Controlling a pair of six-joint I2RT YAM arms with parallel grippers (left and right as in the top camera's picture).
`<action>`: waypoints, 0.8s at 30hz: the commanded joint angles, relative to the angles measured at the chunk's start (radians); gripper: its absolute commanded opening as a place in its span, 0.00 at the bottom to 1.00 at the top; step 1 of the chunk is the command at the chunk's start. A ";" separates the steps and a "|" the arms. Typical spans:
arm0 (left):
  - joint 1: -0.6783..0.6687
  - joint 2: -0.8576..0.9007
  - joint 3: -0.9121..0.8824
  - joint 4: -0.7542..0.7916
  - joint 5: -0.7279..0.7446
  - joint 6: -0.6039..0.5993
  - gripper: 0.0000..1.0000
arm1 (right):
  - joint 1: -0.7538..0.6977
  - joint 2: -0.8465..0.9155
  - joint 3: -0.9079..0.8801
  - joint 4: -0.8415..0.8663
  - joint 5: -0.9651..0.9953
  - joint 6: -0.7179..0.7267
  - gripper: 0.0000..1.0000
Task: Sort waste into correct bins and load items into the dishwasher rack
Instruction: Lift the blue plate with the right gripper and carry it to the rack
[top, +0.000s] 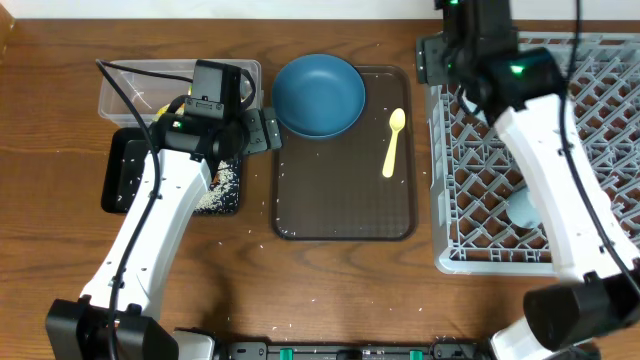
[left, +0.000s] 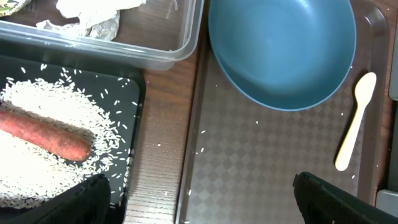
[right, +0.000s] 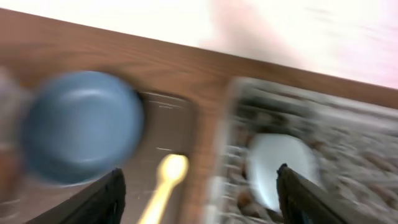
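The big dark-blue bowl (top: 318, 95) and the yellow spoon (top: 393, 142) lie on the brown serving tray (top: 345, 215). My left gripper (top: 262, 130) is open and empty, high over the gap between the black tray (top: 122, 180) and the serving tray (left: 249, 168). The carrot (left: 46, 134) lies on rice (left: 37, 102) in the black tray. Tissue (left: 87, 15) lies in the clear tub (left: 158, 53). My right gripper (top: 440, 58) is open and empty over the left edge of the grey rack (top: 600, 150). A pale cup (top: 522, 208) sits in the rack.
Loose rice grains are scattered on the serving tray and on the wood between the trays (left: 165, 130). The right wrist view is motion-blurred; it shows the bowl (right: 81, 124), the spoon (right: 165, 183) and the pale cup (right: 280, 165).
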 joint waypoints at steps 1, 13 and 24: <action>0.003 0.000 0.016 0.000 -0.006 0.002 0.96 | 0.008 0.037 -0.002 0.020 -0.288 0.072 0.73; 0.003 0.000 0.016 0.000 -0.006 0.002 0.96 | 0.117 0.283 -0.002 0.188 -0.073 0.495 0.60; 0.003 0.000 0.016 0.000 -0.006 0.002 0.96 | 0.127 0.514 -0.002 0.221 -0.063 0.628 0.54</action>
